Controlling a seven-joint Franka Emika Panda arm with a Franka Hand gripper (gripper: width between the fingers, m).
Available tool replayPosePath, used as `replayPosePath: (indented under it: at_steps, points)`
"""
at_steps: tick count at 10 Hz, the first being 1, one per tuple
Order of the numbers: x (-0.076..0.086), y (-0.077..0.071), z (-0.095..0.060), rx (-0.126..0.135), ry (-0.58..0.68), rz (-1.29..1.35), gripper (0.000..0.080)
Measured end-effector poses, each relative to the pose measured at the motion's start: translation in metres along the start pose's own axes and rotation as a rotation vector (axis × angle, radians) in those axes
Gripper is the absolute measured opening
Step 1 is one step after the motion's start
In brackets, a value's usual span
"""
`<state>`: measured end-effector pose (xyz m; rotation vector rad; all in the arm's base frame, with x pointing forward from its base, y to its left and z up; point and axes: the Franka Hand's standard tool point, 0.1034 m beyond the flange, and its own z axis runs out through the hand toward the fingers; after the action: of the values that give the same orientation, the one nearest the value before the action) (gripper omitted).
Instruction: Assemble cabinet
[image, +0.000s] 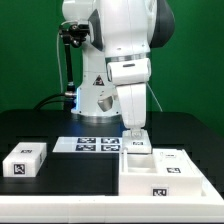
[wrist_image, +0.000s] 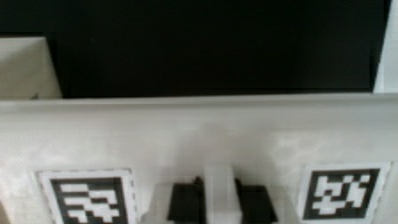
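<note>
cabinet holds tagged blocks; another block outside.

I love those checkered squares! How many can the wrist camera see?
2. The first tag and the second tag sit on the white panel, toward opposite ends of it. More may hide outside the picture.
</note>
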<state>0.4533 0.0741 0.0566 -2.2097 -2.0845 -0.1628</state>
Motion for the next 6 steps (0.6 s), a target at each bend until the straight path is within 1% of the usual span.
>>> replayPosePath:
  at_steps: [3,5,6]
  points:
    - [-0.0003,0.0095,-0.0045,-0.016,0.002,0.001,0.0064]
    - [0.0003,0.0102,-0.0024,-0.006,0.004,0.005,0.0064]
    - [0.0005,0.0108,-0.0006,0.004,0.006,0.006,0.0064]
